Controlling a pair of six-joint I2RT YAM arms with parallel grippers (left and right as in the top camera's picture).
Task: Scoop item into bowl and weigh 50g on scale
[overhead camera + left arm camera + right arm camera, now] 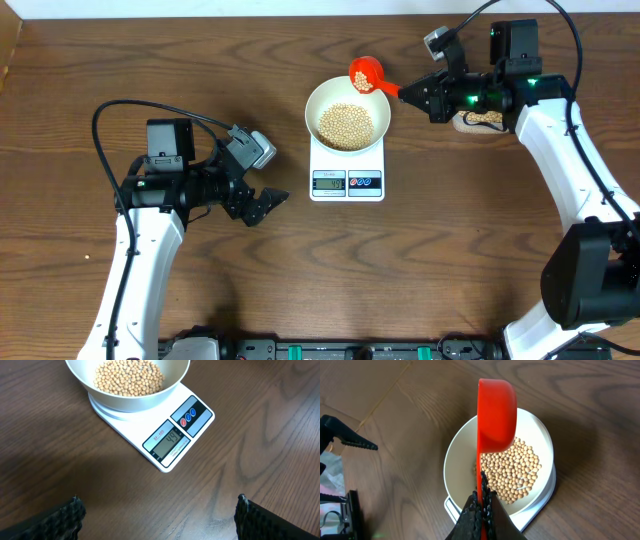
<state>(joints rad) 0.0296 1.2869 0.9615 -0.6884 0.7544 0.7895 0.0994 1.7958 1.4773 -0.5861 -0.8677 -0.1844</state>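
Right gripper (481, 505) clenched on red plastic scoop (495, 415) – tipped over round white bowl (318, 100) of beige beans (346, 125) on flat white scale (347, 183) reading 49, by desk's far edge – left gripper (262, 203) released.

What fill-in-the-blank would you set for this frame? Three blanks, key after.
The display on the scale reads ____.
The right gripper holds the red scoop over the edge of the round white ____.
The left gripper has its fingers ____ and holds nothing.
Missing words: 49; bowl; open.
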